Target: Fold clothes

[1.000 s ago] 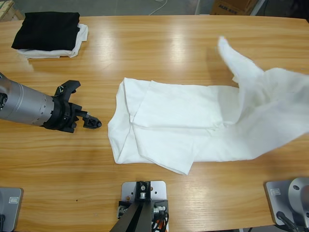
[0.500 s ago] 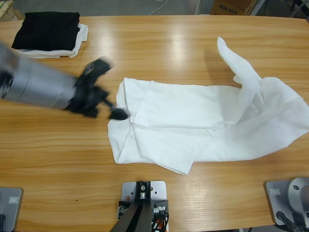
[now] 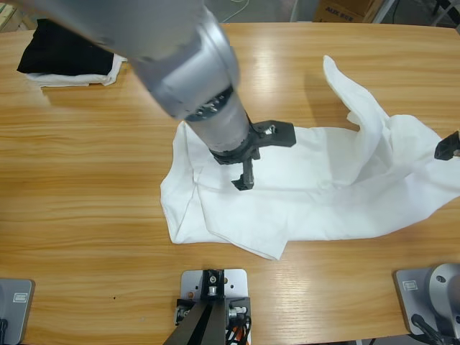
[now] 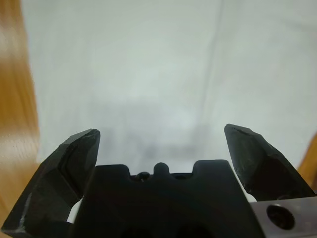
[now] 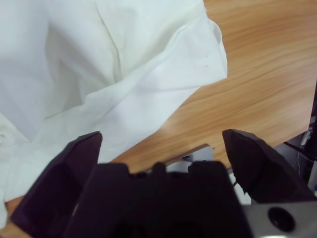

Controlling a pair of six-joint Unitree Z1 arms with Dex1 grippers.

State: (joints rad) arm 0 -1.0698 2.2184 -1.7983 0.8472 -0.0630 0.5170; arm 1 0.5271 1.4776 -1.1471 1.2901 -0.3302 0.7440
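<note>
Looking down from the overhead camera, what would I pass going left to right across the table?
Folded black garment on a white cloth → left tool, open over the white T-shirt → right tool at the edge.

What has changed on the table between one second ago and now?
The left gripper came from the table's left side to above the middle of the white T-shirt, fingers open, holding nothing. The T-shirt's raised right part has dropped onto the table. The right gripper, open and empty, now shows at the right edge. The folded black garment and the T-shirt's left part stayed put.
</note>
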